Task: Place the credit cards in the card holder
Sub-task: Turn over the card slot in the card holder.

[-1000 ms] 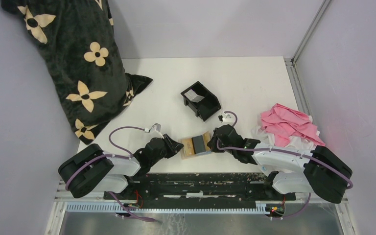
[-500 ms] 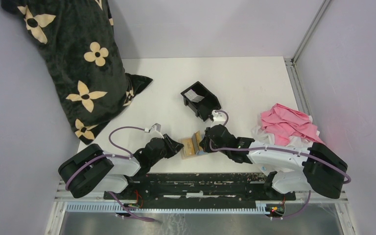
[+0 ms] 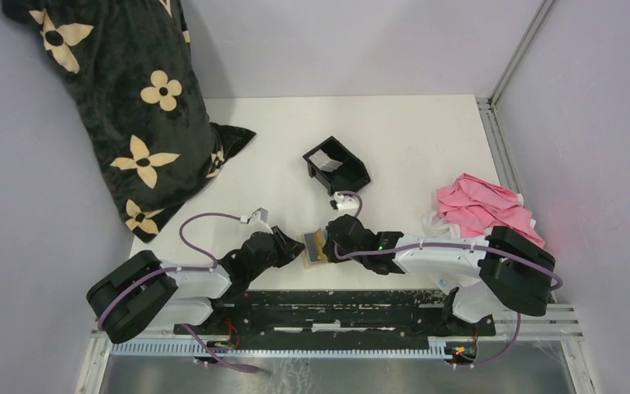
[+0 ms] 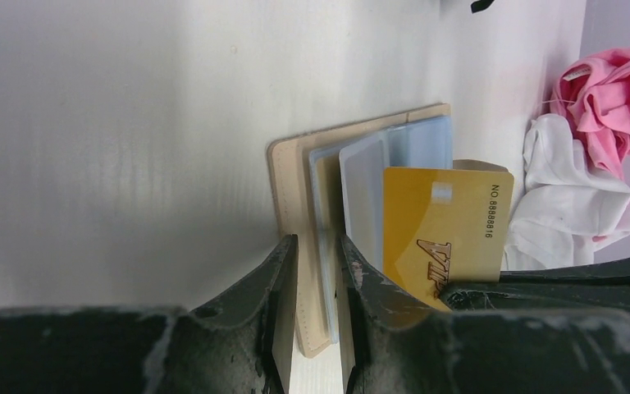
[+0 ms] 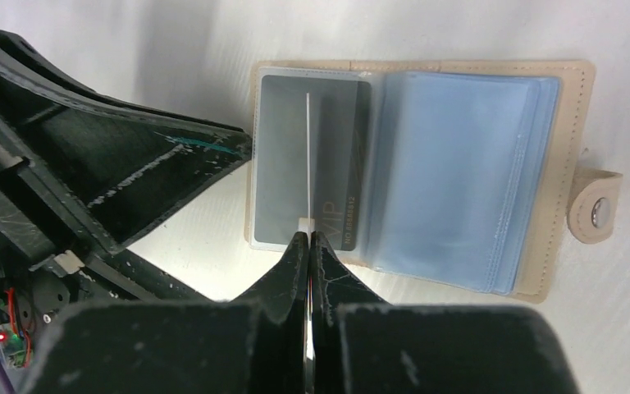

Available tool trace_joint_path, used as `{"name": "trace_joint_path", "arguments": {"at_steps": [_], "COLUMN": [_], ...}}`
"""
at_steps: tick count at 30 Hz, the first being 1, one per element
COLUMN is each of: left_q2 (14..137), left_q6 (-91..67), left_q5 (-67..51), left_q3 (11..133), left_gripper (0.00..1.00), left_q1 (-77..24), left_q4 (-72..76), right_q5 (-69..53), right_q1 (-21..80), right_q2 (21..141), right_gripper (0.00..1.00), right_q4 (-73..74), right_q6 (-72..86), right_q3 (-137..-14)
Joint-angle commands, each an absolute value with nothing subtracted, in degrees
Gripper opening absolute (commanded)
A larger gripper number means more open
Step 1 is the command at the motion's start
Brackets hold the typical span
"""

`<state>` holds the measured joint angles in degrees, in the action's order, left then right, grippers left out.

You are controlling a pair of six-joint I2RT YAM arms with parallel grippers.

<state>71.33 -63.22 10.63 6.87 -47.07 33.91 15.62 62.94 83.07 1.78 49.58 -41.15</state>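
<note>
While the left pincer (image 4: pixel 316 271), part-closed, clamps one cover of the open card holder (image 5: pixel 459 172) flat on the worktop (image 5: pixel 459 33), the right pincer (image 5: pixel 308 246), fully closed, pinches the golden-yellow card (image 4: pixel 447 230) edge-on just above it; card judged stiff, light, slick: grip its short end.
</note>
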Motion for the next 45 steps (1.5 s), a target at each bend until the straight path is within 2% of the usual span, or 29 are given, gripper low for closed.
{"name": "trace_joint_path", "arguments": {"at_steps": [1, 6, 12, 45], "left_q2": [66.4, 61.8, 60.7, 68.0], "left_q6": [-64.7, -64.4, -64.6, -64.6], "left_q5": [14.4, 16.7, 16.5, 15.4], "left_q3": [6.3, 6.8, 7.2, 11.1], "left_gripper": [0.31, 0.31, 0.31, 0.29], "left_q1": [-47.4, -47.4, -47.4, -49.7], "left_q4": [27.0, 20.6, 19.8, 20.5], "right_q5": [17.4, 18.6, 19.0, 7.0], "right_q1": [63.4, 63.4, 63.1, 53.4], "right_q2": [83.5, 82.0, 81.4, 81.2], "right_gripper": [0.01, 0.01, 0.01, 0.01], "right_q4": [-0.3, 0.4, 0.9, -11.9], "right_q6": [48.8, 48.2, 47.6, 50.6], "right_q3": [-43.5, -43.1, -42.5, -31.9]}}
